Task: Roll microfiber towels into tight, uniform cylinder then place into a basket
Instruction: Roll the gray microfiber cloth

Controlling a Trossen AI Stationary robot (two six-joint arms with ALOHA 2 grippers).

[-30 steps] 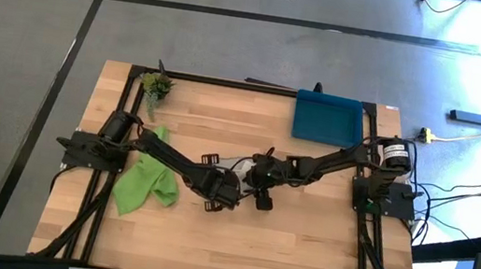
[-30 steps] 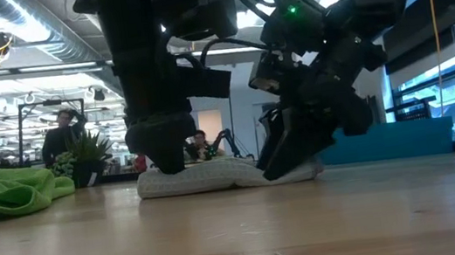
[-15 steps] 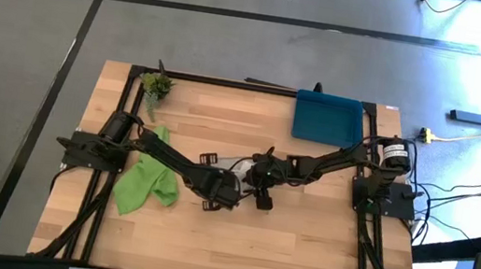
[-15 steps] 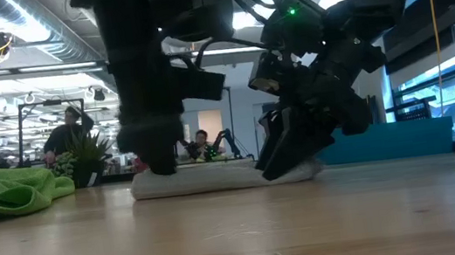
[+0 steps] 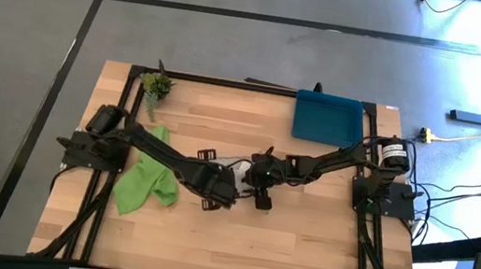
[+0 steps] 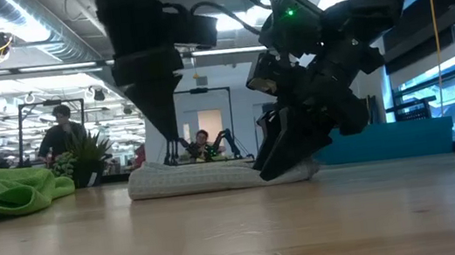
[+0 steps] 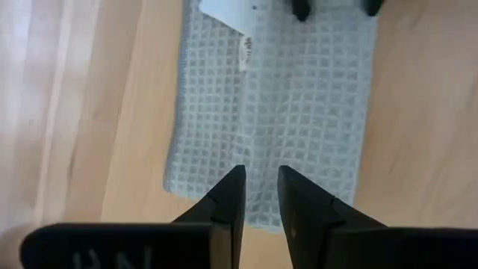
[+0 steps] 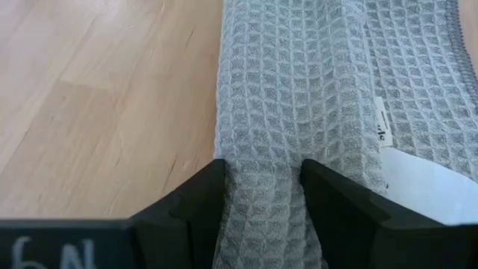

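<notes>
The light grey microfiber towel (image 7: 276, 112) lies folded into a narrow strip on the table's middle (image 6: 207, 176), its white tag (image 7: 224, 11) on top. My left gripper (image 7: 261, 179) hangs just above its near end (image 6: 164, 145), slightly open, with nothing between the fingers. At the strip's other end my right gripper (image 8: 263, 175) is part open on the cloth (image 6: 280, 160). The lime green towel (image 5: 144, 182) lies crumpled at the left. The dark-blue basket (image 5: 327, 116) stands at the far right. My right gripper has a raised ridge of the grey towel (image 8: 263, 142) between its two fingers, at the strip's end nearest that arm. The fingers slant down from the table's right side and lie along the strip. The towel rests flat on the table.
A small potted plant (image 5: 157, 85) stands at the far left corner. A black frame runs along the table's edges. Bare wood lies along the near side (image 5: 234, 247). People show in the room beyond the table in the low view.
My left gripper has risen straight up off the grey towel's end, which stays on the table and now lies a little fuller there. My right gripper has stayed in place, part open.
</notes>
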